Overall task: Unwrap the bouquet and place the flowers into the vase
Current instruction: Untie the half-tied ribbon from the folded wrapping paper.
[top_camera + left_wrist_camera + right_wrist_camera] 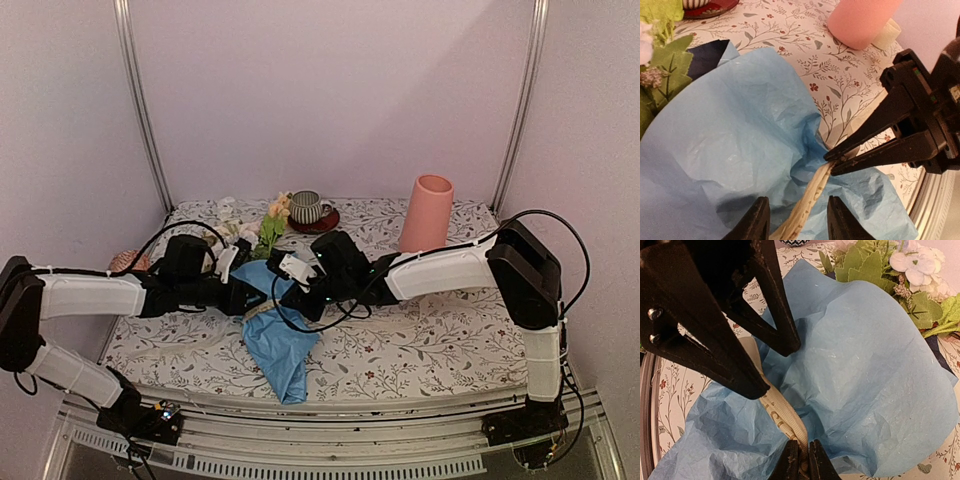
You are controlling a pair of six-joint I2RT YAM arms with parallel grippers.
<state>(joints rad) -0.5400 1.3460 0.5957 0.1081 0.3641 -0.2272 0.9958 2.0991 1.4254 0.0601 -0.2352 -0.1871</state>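
Pinching the cream ribbon [815, 195] around the bouquet [730, 140], my right gripper [832, 160] is clamped on it; my left gripper [797, 200] straddles the same band, jaws half apart, gripping nothing.

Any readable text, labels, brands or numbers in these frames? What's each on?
None readable in any view.
A pale patch on the right tool body: cut off by the frame edge, blurred, illegible.
The ribbon: raised texture only, no letters made out.
The blue paper and the vase: blank.
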